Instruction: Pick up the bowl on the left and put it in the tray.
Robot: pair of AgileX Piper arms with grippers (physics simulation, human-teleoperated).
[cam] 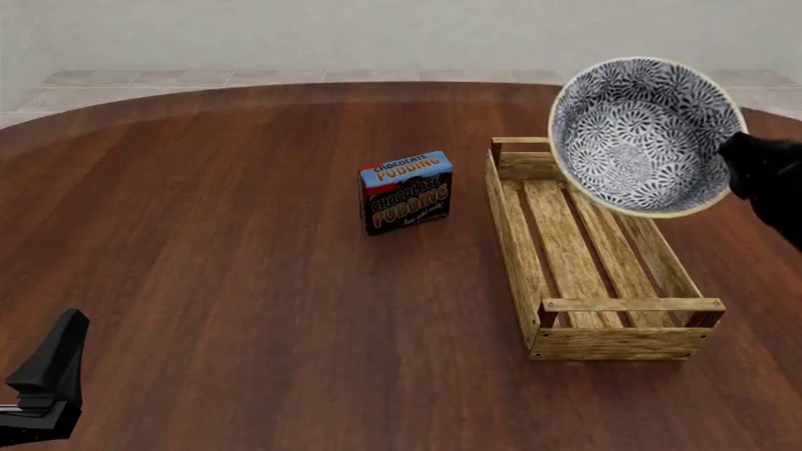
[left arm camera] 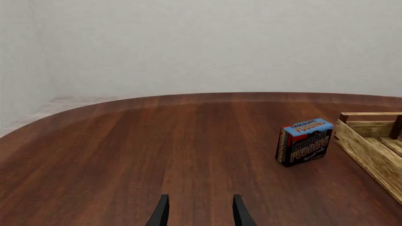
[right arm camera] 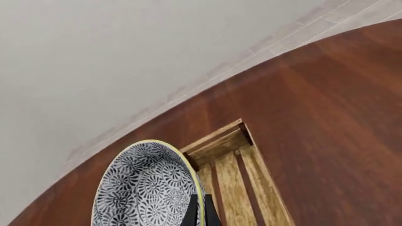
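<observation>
The bowl (cam: 641,133), white with a dense dark-blue floral pattern and a pale rim, hangs in the air over the far end of the tray (cam: 547,272). It is tipped on edge with its inside facing the front camera. My right gripper (cam: 739,155) is shut on its right rim. In the right wrist view the fingers (right arm camera: 192,213) pinch the bowl (right arm camera: 143,188) at its rim, above the wooden slatted tray (right arm camera: 234,175). My left gripper (left arm camera: 200,197) is open and holds nothing, low over the near left of the table (cam: 188,235). The tray's corner (left arm camera: 372,143) shows in the left wrist view.
A small chocolate pudding box (cam: 407,192) stands upright on the table just left of the tray's far end, also seen as the pudding box (left arm camera: 304,141) in the left wrist view. The left arm (cam: 48,381) sits at the near left corner.
</observation>
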